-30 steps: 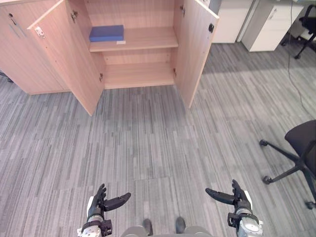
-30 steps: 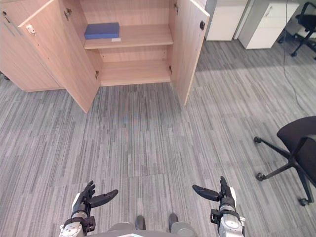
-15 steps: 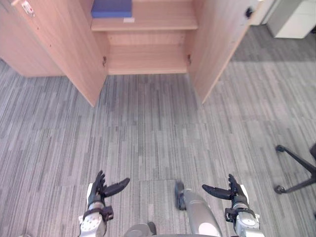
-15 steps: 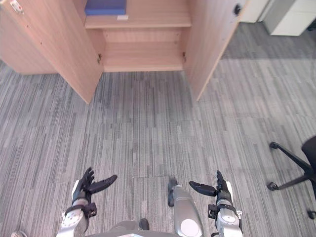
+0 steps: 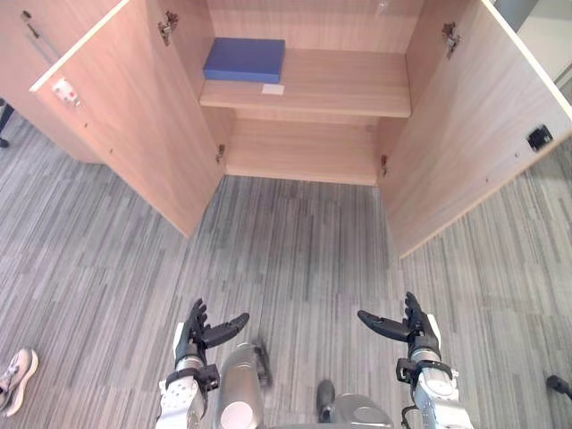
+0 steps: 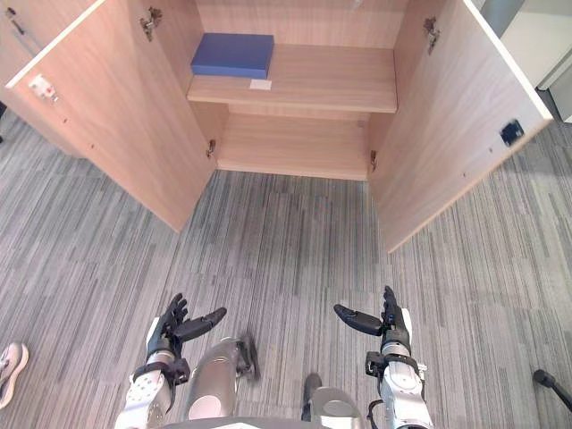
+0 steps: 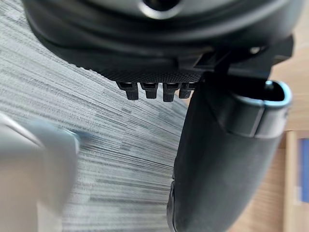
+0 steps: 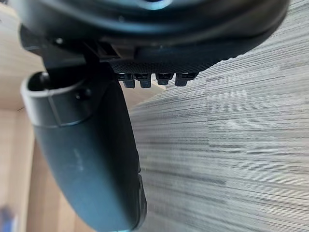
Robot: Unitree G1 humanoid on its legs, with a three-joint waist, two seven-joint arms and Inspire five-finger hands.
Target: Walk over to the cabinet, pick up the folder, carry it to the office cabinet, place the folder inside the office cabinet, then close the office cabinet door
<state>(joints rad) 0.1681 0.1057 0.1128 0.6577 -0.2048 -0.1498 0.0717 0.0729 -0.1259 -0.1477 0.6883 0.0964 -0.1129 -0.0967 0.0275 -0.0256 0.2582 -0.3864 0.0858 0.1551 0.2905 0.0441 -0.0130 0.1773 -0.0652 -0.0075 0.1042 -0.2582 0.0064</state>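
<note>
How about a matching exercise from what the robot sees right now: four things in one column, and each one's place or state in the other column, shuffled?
Things
1. blue folder
2. left hand
3. person's shoe
4. black fitting

Place or state
A. on the inner face of the cabinet's right door
B. on the upper shelf, toward its left end
C. open, fingers relaxed, above the carpet
D. on the carpet at the far left, low in the head view

Pairs: 1-B, 2-C, 3-D, 4-A

An office is indicated. A wood-laminate cabinet (image 5: 340, 85) is seen beyond the right hand (image 5: 416, 335), grey carpet tiles (image 5: 295, 241) beneath it.
</note>
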